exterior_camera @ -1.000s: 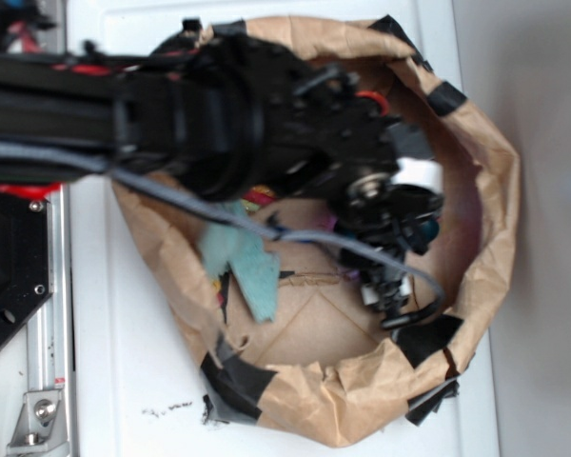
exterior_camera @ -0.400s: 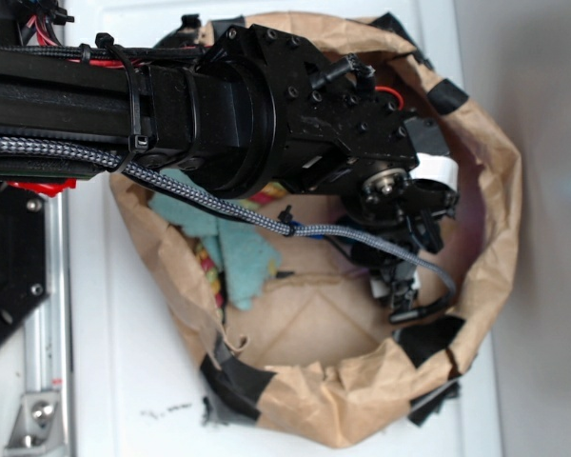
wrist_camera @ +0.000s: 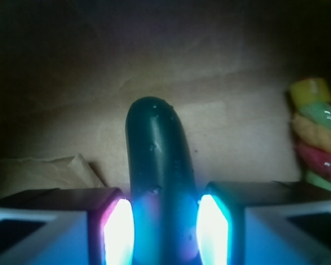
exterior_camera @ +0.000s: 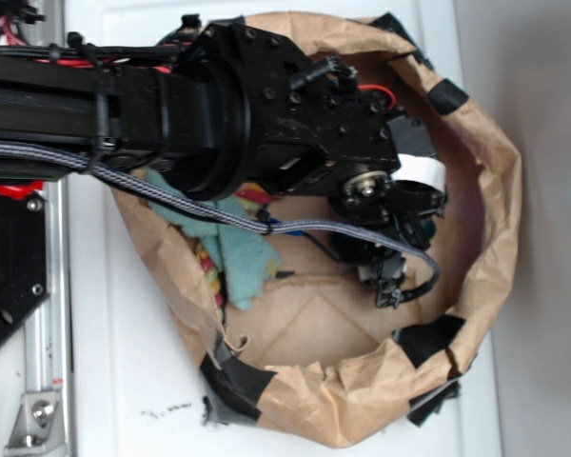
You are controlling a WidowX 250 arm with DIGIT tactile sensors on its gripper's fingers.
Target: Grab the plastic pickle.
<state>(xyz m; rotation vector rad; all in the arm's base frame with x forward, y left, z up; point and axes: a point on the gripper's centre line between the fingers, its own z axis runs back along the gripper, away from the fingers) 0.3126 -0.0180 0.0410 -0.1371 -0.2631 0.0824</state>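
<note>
Since a second ago the arm has swung its wrist slightly up and left over the paper bag (exterior_camera: 495, 190), and the teal cloth (exterior_camera: 243, 252), then partly blurred behind the cable, now lies plainly against the bag's left wall beside the striped rope (exterior_camera: 207, 262). The gripper (exterior_camera: 388, 286) reaches down inside the bag, close to the cardboard floor. In the wrist view the plastic pickle (wrist_camera: 157, 165) stands between the two lit pads (wrist_camera: 119, 232), its rounded end pointing away; the jaws sit close on either flank, though whether they already pinch it I cannot tell (the glow hides the contact line). The striped rope (wrist_camera: 315, 138) lies off to the right, apart from the pickle. By my reading the approach is done; the squeeze and lift remain.
</note>
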